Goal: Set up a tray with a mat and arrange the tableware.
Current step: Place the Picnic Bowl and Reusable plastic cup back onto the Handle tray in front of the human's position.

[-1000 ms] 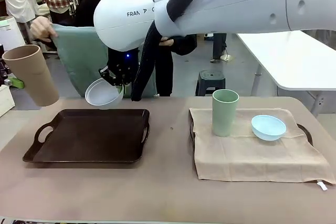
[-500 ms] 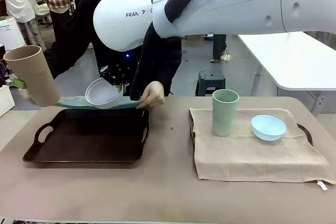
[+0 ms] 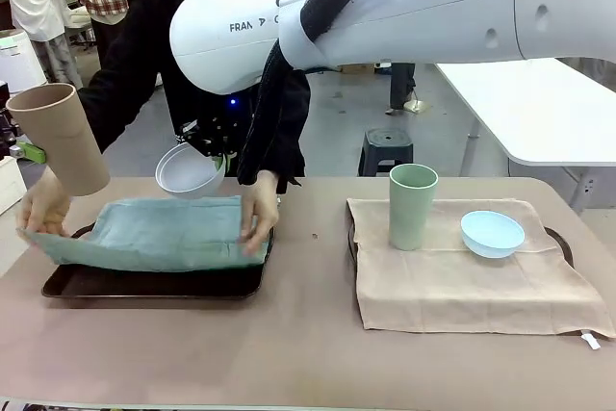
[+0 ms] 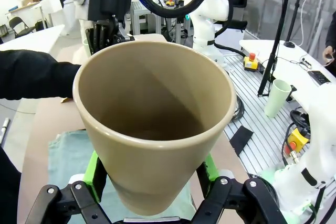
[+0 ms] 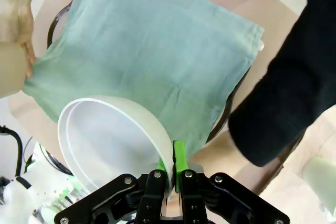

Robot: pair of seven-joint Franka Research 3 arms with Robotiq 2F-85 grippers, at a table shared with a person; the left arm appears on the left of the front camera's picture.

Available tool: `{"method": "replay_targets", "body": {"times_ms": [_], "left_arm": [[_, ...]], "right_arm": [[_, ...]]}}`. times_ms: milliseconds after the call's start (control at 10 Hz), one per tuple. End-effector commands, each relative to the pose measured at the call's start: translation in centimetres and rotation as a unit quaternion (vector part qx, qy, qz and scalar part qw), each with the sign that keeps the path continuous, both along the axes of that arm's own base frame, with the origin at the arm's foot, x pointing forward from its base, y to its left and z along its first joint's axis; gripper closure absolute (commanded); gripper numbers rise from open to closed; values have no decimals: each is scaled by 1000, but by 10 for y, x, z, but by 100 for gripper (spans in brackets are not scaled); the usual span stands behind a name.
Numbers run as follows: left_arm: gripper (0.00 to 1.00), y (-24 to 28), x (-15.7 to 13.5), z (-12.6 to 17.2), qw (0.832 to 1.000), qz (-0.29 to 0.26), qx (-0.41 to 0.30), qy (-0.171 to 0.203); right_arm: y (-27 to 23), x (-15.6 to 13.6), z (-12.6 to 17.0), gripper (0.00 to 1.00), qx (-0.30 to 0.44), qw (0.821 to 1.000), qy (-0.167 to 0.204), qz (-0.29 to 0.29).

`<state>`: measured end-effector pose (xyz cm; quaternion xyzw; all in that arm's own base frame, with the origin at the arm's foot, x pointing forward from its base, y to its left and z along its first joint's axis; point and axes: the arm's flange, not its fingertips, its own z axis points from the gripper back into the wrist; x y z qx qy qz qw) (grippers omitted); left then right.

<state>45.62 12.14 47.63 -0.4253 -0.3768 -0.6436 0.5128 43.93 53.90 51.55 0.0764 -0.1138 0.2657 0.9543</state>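
Front view: a person's hands [image 3: 258,216] spread the green mat [image 3: 154,233] over the dark tray [image 3: 144,281] at 9 o'clock on the desk [image 3: 308,353]. Both arms wait above, probably to keep the tray free. The pale green cup [image 3: 412,205] and light blue bowl [image 3: 492,233] stand at 3 o'clock.

Left wrist view: the left end effector [image 4: 152,182] clamps the tan cup [image 4: 153,119] upright.

Right wrist view: the right end effector [image 5: 171,174] pinches the rim of the white bowl [image 5: 107,140], tilted.

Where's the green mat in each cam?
Front: green mat lies left of centre over the dark tray, the person's hands at both ends.
Left wrist: a strip at lower left, behind the tan cup in the left claw.
Right wrist: spread across the upper middle, above the white bowl pinched in the right claw.
Shared landmark: the person's black sleeve.
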Motion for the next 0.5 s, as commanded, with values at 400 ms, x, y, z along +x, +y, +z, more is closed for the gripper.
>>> {"method": "replay_targets", "body": {"times_ms": [400], "left_arm": [[70,1,1,4,1000,-2,0,-5]], "right_arm": [[0,0,0,100,2,1000,7,5]]}}
